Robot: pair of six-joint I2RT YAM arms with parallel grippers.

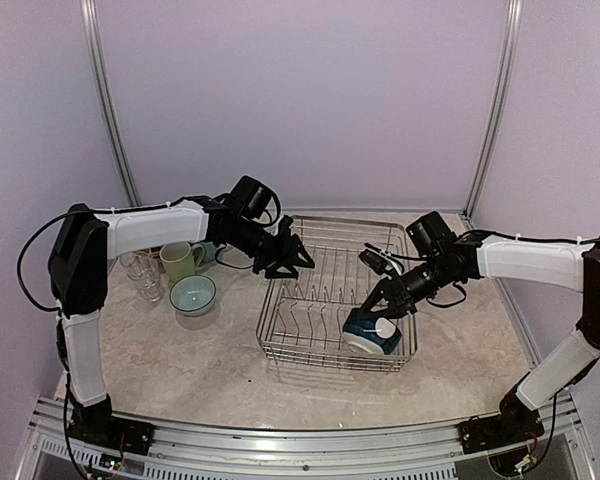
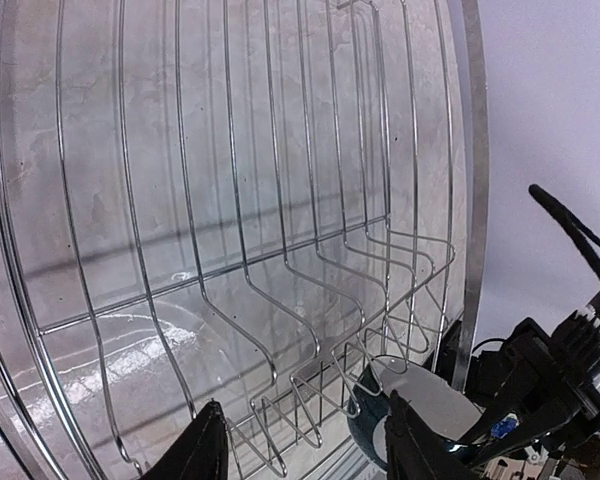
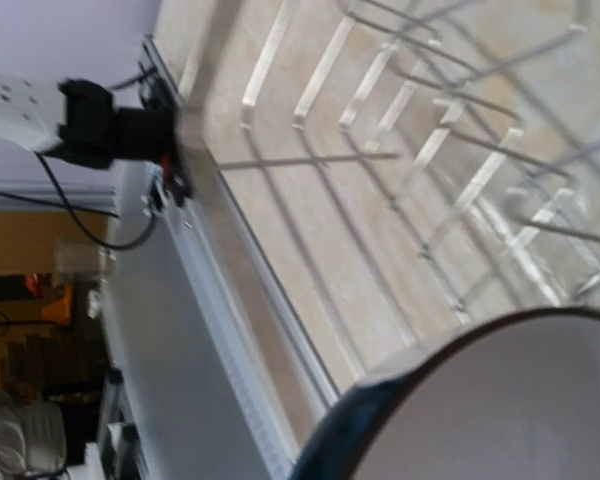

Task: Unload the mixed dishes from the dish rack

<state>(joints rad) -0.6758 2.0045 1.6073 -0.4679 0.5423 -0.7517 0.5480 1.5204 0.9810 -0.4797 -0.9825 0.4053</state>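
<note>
The dish rack (image 1: 330, 219) is a silver wire basket in the middle of the table. A dark blue bowl with white dots (image 1: 372, 333) lies tilted in its near right corner. My right gripper (image 1: 378, 303) is shut on the bowl's upper rim. In the right wrist view the bowl (image 3: 520, 400) fills the lower right and my fingers are hidden. My left gripper (image 1: 286, 256) hangs open over the rack's far left edge. The left wrist view shows its fingers (image 2: 205, 450) apart above the rack's wires (image 2: 240, 200) with nothing between them, and the bowl (image 2: 425, 400) beyond.
Left of the rack stand a pale green mug (image 1: 180, 262), a light blue-green bowl (image 1: 193, 294) and clear glasses (image 1: 140, 272). Metal posts (image 1: 108, 100) rise at the back corners. The table's aluminium front rail (image 1: 280, 440) runs along the near edge.
</note>
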